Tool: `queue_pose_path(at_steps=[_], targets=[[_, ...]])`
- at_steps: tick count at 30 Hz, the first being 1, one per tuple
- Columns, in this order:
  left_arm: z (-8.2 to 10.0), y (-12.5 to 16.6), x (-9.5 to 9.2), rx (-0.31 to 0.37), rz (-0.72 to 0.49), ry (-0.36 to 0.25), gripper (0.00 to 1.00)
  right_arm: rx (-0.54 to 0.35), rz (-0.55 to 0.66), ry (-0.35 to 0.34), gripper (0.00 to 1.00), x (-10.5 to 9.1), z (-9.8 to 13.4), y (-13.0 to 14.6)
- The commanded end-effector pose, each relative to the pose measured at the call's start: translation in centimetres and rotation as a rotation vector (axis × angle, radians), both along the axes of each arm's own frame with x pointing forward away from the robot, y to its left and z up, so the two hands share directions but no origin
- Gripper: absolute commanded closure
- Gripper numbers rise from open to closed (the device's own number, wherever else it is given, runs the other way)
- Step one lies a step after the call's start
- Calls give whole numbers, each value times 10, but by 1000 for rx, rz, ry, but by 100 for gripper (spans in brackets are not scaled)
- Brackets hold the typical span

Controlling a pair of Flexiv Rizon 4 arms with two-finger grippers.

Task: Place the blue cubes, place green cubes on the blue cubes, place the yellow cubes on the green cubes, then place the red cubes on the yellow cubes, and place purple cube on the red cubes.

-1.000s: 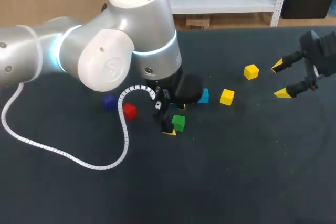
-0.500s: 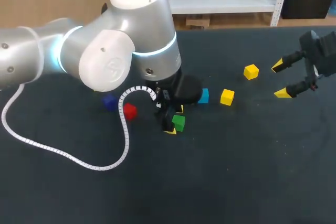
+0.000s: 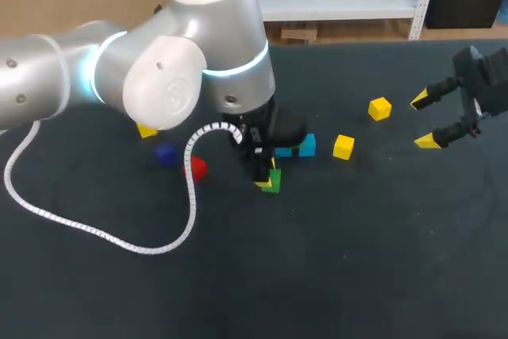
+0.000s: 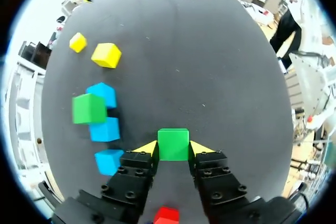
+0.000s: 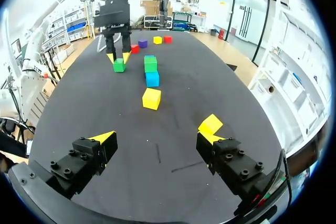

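Green cube [image 3: 273, 184] clamped between our left fingers [image 4: 148, 148] near frame centre, our right fingers [image 3: 429, 142] apart at right edge.

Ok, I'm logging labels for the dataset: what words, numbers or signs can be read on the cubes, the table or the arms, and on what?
Readable text: none.
Cubes: the green cube, blue cubes, yellow cubes and red cube show plain faces.
Table: no print visible.
Left arm: a faint raised mark on its round cap, too faint to read.
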State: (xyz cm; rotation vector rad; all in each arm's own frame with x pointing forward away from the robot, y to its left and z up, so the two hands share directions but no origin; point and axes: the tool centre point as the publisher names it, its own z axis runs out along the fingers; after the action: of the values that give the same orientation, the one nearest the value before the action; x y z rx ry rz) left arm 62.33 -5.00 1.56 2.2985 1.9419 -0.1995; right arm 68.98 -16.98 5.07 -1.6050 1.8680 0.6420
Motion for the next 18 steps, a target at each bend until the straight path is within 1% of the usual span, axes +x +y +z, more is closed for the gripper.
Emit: queue_pose_path(at_steps=[1, 4, 9, 18], targets=[[26, 8, -6, -11, 30, -21, 100, 2, 0, -1, 0, 0, 0, 0], [40, 7, -6, -29, 66, -31, 100, 2, 0, -1, 0, 0, 0, 0], [57, 5, -3, -39, 100, -38, 100, 2, 0, -1, 0, 0, 0, 0], [75, -2, 14, -9, 85, -64, 100, 2, 0, -1, 0, 0, 0, 0]])
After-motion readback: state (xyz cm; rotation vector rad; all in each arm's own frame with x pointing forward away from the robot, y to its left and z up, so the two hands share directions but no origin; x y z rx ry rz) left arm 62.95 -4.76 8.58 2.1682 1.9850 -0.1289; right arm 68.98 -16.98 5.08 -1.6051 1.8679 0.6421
